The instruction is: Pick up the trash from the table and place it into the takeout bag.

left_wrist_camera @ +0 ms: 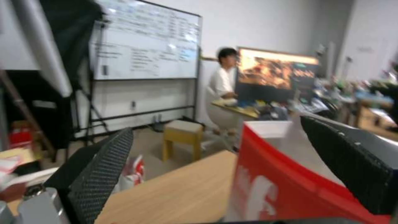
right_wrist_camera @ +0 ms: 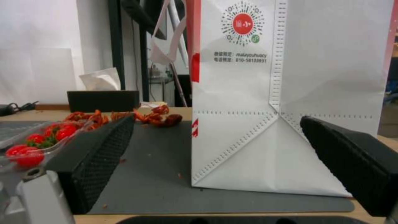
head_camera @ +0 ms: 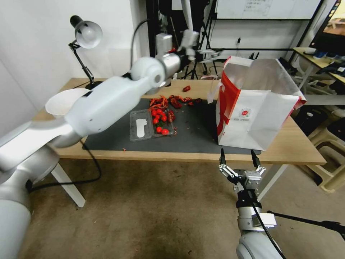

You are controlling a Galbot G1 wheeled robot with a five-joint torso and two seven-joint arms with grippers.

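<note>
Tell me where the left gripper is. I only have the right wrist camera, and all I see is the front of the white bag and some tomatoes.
Observer: The left gripper is up high, just left of the bag's open top, fingers apart.
Operator: Is it holding anything?
Observer: No. In the left wrist view nothing sits between its fingers, and the bag's red edge lies below them.
Operator: Anything at the left end of the table?
Observer: A white bowl, partly hidden behind the left arm.

White walls, brown floor (head_camera: 151,216), a whiteboard (left_wrist_camera: 145,43) (on stand)
</note>
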